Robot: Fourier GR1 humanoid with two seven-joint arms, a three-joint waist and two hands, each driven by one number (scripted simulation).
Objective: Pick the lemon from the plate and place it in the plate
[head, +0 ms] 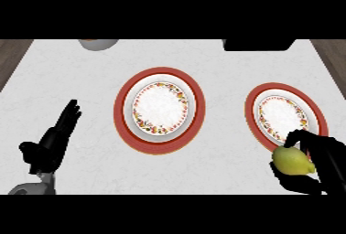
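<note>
A yellow-green lemon (292,161) sits in my right hand (319,161), whose fingers and thumb curl round it at the near rim of the right plate (269,93). That plate is red-rimmed with a white floral centre. A second, matching plate (159,75) lies in the middle of the counter with nothing on it. My left hand (52,142) rests open at the lower left, fingers straight and pointing away, well apart from both plates.
A grey round object (99,44) is cut off at the counter's far left edge. A black block (259,44) stands at the far right edge. Dark wood shows past the counter's left and right sides.
</note>
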